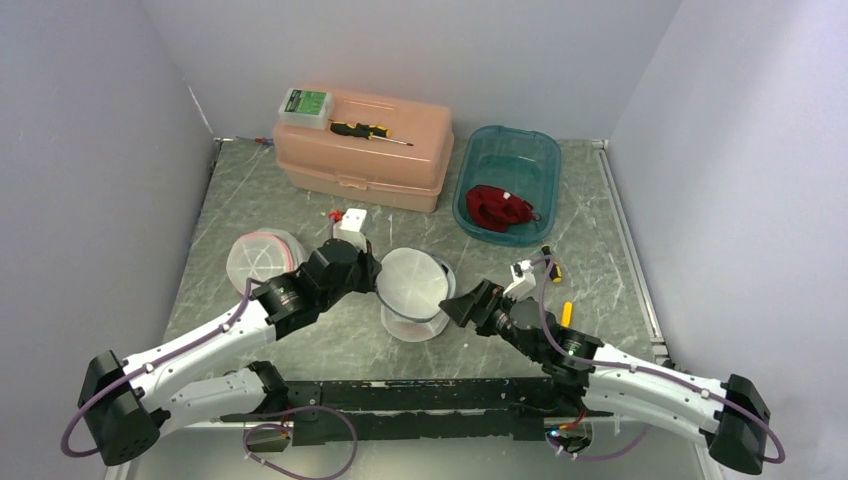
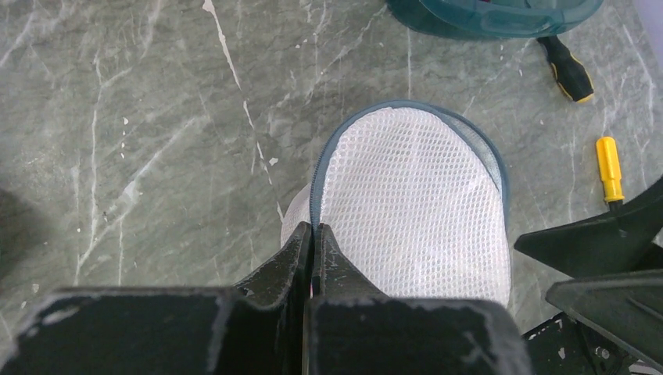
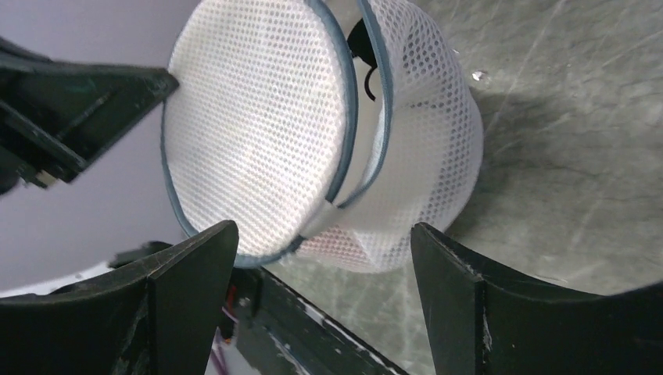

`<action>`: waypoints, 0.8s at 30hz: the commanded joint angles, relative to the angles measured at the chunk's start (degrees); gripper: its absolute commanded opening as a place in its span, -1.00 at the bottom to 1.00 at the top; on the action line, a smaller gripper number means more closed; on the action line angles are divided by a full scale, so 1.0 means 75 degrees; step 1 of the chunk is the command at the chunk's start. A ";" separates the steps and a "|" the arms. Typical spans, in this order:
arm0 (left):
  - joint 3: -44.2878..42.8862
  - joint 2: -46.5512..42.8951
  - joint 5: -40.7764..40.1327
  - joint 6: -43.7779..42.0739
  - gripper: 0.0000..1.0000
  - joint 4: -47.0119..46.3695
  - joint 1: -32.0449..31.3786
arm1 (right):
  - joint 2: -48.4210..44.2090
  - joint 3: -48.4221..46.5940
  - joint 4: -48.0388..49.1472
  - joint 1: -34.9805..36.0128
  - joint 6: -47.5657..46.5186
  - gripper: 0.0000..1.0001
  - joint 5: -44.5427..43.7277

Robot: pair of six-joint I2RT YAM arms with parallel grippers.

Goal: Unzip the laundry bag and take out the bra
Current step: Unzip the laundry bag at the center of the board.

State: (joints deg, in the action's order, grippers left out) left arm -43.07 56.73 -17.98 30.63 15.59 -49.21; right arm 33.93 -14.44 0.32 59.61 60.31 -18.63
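Note:
A white mesh laundry bag (image 1: 415, 318) with blue zip trim stands in the middle of the table. Its round lid (image 1: 410, 280) is unzipped and tilted up. My left gripper (image 1: 375, 272) is shut on the lid's blue rim (image 2: 314, 228), the mesh lid (image 2: 414, 203) spreading beyond it. My right gripper (image 1: 447, 307) is open just right of the bag; in its wrist view (image 3: 322, 229) the raised lid (image 3: 258, 133) and bag body (image 3: 426, 148) lie ahead, with a dark strap (image 3: 360, 37) showing in the gap. A red bra-like garment (image 1: 500, 208) lies in a teal tub.
The teal tub (image 1: 540, 150) is at the back right. A peach toolbox (image 1: 365, 160) at the back carries a green box (image 1: 305, 105) and a screwdriver (image 1: 370, 131). A second mesh bag (image 1: 262, 257) lies left. Two small screwdrivers (image 1: 566, 313) (image 1: 550, 262) lie right.

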 commanded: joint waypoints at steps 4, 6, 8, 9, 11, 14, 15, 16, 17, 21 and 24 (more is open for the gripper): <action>0.0128 -0.0278 -0.0118 0.0365 -0.95 -0.0609 -0.0024 | 0.1189 0.0241 0.2722 -0.0331 0.1558 0.61 0.0619; 0.0151 -0.0291 -0.0096 0.0389 -0.95 -0.0609 -0.0017 | 0.1493 0.0344 0.3069 -0.0438 0.1743 0.54 0.0678; 0.0192 -0.0318 -0.0094 0.0391 -0.95 -0.0634 -0.0027 | 0.1927 0.0359 0.3402 -0.0635 0.1989 0.46 0.0994; 0.0218 -0.0336 -0.0094 0.0402 -0.95 -0.0661 -0.0032 | 0.2136 0.0327 0.3504 -0.0699 0.2070 0.41 0.1103; 0.0255 -0.0367 -0.0094 0.0398 -0.95 -0.0697 -0.0035 | 0.2513 0.0279 0.3771 -0.0728 0.2184 0.34 0.1276; 0.0287 -0.0409 -0.0068 0.0415 -0.95 -0.0728 -0.0041 | 0.3041 0.0086 0.3982 -0.0748 0.2158 0.19 0.1501; 0.0292 -0.0431 -0.0059 0.0426 -0.95 -0.0712 -0.0047 | 0.3155 0.0016 0.4048 -0.0753 0.2068 0.05 0.1556; 0.0284 -0.0447 -0.0069 0.0418 -0.95 -0.0684 -0.0048 | 0.3235 -0.0069 0.4092 -0.0778 0.1910 -0.12 0.1615; 0.0257 -0.0482 -0.0076 0.0401 -0.95 -0.0603 -0.0057 | 0.3254 -0.0208 0.3935 -0.0787 0.1619 -0.28 0.1649; 0.0148 -0.0892 -0.0528 0.0548 -0.95 0.0016 -0.0082 | 0.3109 -0.1377 0.2594 -0.0869 -0.0678 -0.94 0.2162; 0.0179 -0.1535 -0.0994 0.0864 -0.95 0.0406 -0.0077 | 0.3535 -0.2983 0.1030 -0.0871 -0.3000 -1.00 0.3013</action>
State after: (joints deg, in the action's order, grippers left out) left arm -40.84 51.03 -21.10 33.61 15.90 -49.45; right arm 58.65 -22.55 16.67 53.28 60.64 -4.19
